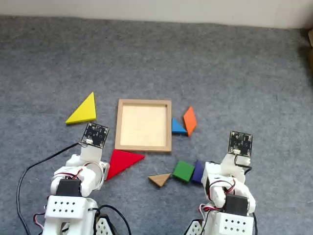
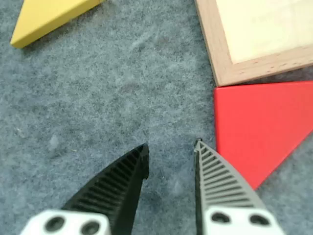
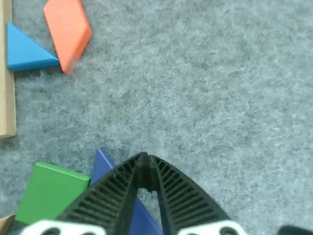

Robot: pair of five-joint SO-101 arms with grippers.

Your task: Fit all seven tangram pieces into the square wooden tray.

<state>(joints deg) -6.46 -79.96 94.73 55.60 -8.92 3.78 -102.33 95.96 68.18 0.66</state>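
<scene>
**Seven pieces on the carpet around the tray (image 1: 144,148)**

Grippers. The left gripper (image 2: 171,146) has its fingers spread with only grey carpet (image 1: 220,63) in the gap and nothing held. Its pale finger (image 2: 215,181) sits just beside the red triangle (image 1: 121,161); I cannot tell whether they touch. The right gripper (image 3: 146,156) has its fingertips pressed together and pinches nothing. It hangs over one edge of the dark blue piece (image 3: 105,169); contact cannot be told.

Count.
- One square wooden tray, with its bare floor showing.
- Seven pieces, all on the carpet outside the tray.
- Four are triangles: the red one, a yellow triangle (image 1: 84,111), a light blue triangle (image 1: 177,127) and a tan triangle (image 1: 160,179).
- The others are one orange parallelogram (image 1: 190,120), one green square (image 1: 183,171) and the dark blue piece, which is partly hidden.

Bearings.
- The tray sits between the two arms, with its sides parallel to the table's far edge.
- Red triangle: its square corner is near the tray's near-left corner, and its long edge faces the arms' side.
- Yellow triangle: it lies left of the tray with its sharp tip pointing away from the arms and its long edge facing outward left.
- Light blue triangle: one edge lies against the tray's right rim, and its tip points right to meet the orange parallelogram.
- Orange parallelogram: its long axis runs roughly away from the arms.
- Tan triangle: its point is toward the arms. It lies near the green square, which is just beside the dark blue piece.
</scene>
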